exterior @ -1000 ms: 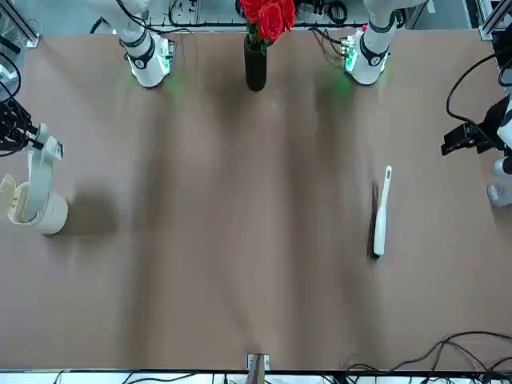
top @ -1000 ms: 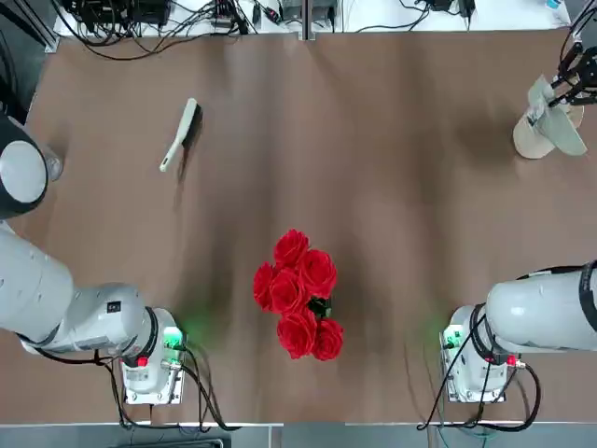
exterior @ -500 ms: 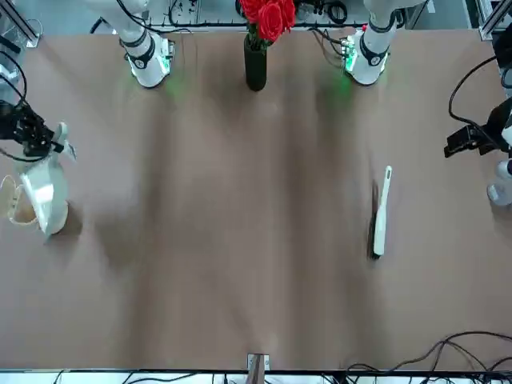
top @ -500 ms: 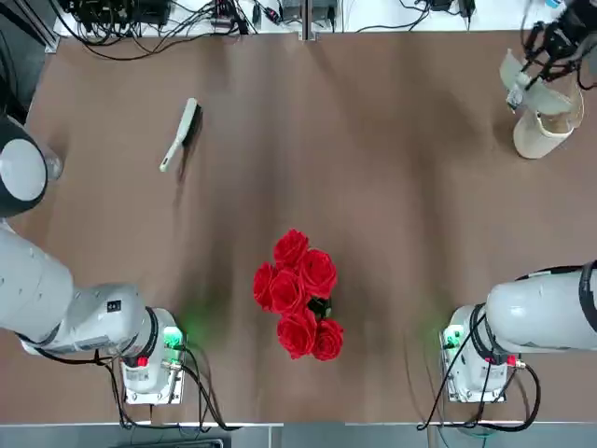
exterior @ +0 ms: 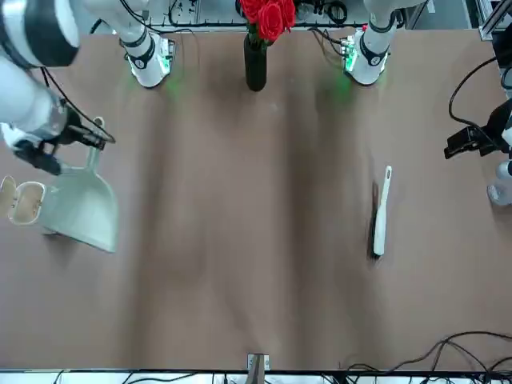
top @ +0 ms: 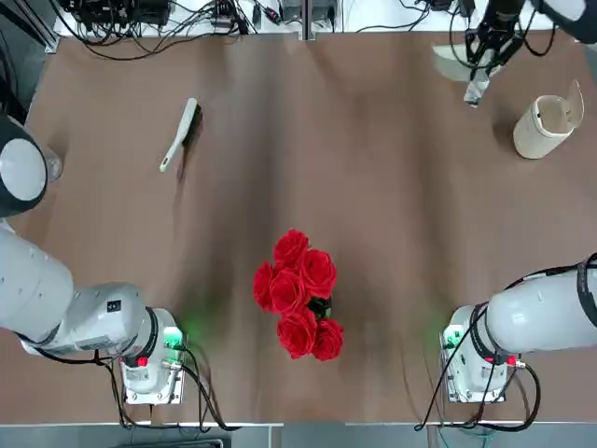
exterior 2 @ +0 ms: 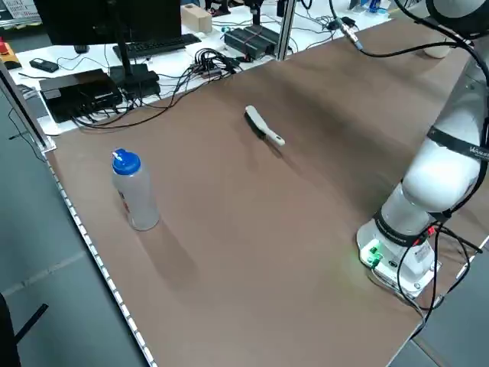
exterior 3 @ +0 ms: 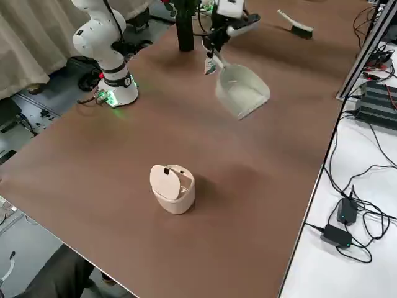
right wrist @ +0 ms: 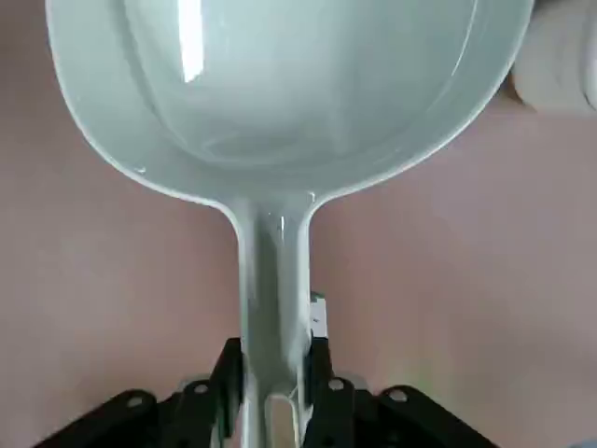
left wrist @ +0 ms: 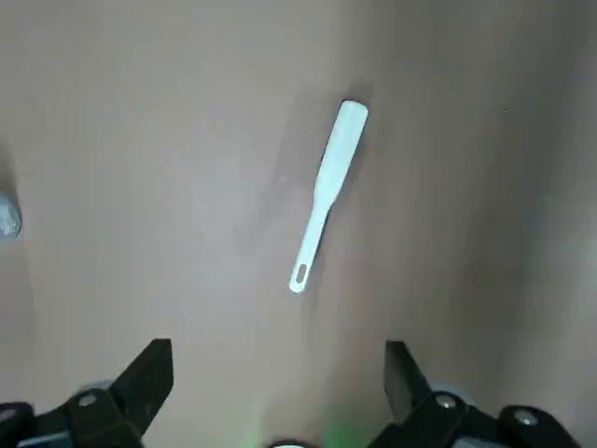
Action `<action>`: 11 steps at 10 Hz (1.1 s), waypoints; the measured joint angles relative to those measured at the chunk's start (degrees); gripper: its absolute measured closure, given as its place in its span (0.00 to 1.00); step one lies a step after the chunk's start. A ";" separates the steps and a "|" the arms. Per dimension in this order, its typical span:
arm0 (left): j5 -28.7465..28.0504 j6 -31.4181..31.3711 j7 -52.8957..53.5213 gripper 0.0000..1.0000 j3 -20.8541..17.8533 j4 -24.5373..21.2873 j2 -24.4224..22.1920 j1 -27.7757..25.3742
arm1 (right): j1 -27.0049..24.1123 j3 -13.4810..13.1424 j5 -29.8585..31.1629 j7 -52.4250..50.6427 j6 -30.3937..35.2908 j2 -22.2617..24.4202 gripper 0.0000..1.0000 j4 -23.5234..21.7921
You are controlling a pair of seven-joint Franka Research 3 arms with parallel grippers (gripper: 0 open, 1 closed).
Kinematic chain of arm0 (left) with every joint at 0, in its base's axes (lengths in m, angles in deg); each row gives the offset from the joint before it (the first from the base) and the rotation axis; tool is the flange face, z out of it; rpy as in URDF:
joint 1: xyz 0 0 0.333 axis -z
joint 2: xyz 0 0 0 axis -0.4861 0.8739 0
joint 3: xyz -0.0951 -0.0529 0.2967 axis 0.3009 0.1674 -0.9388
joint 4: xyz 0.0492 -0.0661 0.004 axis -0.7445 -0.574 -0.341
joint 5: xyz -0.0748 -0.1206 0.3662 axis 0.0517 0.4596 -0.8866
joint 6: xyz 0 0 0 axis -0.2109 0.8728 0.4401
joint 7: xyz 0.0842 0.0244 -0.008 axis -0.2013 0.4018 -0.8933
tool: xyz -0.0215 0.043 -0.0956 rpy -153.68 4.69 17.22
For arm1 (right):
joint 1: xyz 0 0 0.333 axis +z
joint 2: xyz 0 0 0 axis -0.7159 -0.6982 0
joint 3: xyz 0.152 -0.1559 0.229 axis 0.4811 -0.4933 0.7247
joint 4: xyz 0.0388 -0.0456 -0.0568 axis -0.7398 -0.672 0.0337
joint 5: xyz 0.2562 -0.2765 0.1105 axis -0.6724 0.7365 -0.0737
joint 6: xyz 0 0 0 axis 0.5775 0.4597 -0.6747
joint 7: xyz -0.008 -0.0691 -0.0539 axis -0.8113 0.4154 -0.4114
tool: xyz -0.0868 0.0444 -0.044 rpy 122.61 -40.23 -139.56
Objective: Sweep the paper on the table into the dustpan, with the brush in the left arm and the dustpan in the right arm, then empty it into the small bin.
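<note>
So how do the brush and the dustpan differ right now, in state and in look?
The brush lies flat on the table, gripped by nothing; the dustpan is off the table, its handle clamped in the right gripper. The left gripper is open above the brush, apart from it. The brush is slim, cream-white with dark bristles; the dustpan is a broad, pale grey-green scoop. Both are pale tools with straight handles.

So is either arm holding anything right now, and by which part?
The right gripper holds the dustpan by the end of its straight handle. The left gripper is open and empty, above the brush.
</note>
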 joint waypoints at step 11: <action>0.00 -2.57 0.05 0.00 0.43 0.01 0.77 -0.88 | -13.21 -1.51 13.73 -103.12 -25.51 -16.38 0.67 -3.16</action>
